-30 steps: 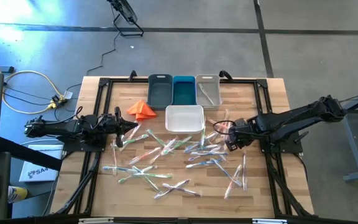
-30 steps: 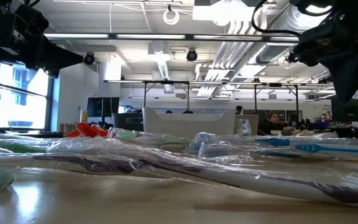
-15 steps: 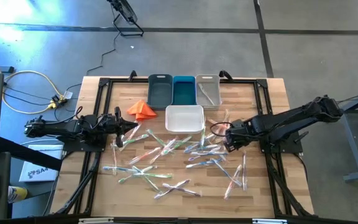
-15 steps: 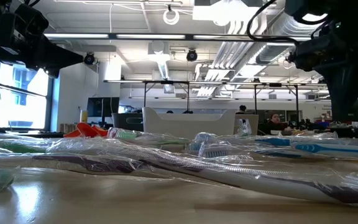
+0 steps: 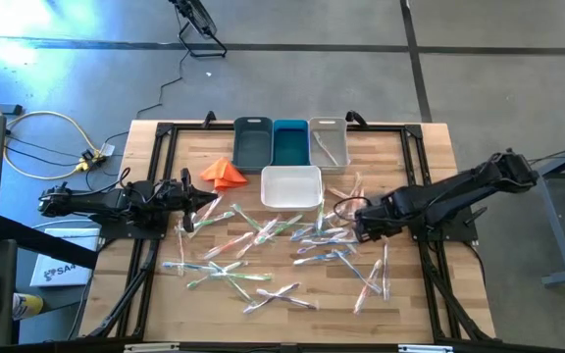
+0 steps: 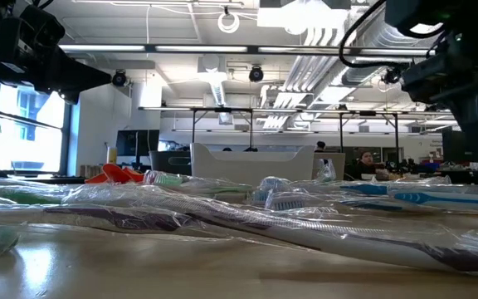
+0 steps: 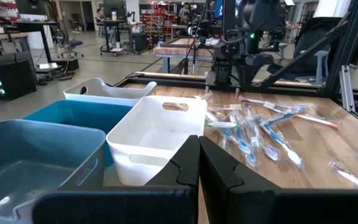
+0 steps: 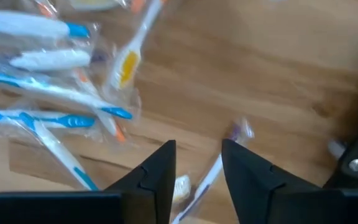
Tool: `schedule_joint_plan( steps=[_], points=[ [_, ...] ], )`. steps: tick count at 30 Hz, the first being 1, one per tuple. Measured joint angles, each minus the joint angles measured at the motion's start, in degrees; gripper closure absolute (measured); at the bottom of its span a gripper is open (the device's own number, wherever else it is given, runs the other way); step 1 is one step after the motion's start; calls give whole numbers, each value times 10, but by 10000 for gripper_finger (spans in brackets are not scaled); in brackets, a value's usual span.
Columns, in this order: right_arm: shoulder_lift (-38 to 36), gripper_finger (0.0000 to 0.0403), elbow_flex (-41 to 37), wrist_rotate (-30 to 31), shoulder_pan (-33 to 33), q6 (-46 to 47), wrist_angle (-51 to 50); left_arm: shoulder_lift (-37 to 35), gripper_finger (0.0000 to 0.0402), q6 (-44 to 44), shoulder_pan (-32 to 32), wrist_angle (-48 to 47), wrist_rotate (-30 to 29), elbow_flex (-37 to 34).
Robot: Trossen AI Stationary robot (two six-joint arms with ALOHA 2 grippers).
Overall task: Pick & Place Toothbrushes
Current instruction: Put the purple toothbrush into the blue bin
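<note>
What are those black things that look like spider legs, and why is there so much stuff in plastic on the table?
Those are two robot arms, and each ends in a two-finger gripper, a bit like a pinching hand. One picture looks straight down from above, one peeks across at table height, and two come from little cameras on the arms' wrists. The stuff in plastic is toothbrushes, each in a clear wrapper, scattered over the wooden table. At the back stand three small bins in a row, with a white bin in front of them and an orange cloth beside it. The left gripper waits at the side with its fingers shut and empty. The right gripper hangs over the toothbrushes with its fingers apart, holding nothing.
</note>
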Motion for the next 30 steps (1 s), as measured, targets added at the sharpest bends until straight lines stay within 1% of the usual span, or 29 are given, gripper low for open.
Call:
schedule_joint_plan(
  steps=[8,12,14,17,25,30],
  points=[
    [0,295,-60,-26,58,139,6,0,402,0,0,0,0,0],
    [0,296,-84,-30,81,178,27,0,402,0,0,0,0,0],
    [0,296,-94,-40,87,188,54,0,402,0,0,0,0,0],
    [0,296,-104,-38,93,195,90,0,402,0,0,0,0,0],
    [0,296,-136,-35,92,223,99,0,402,0,0,0,0,0],
    [0,296,-158,-24,92,224,132,0,402,0,0,0,0,0]
  ],
)
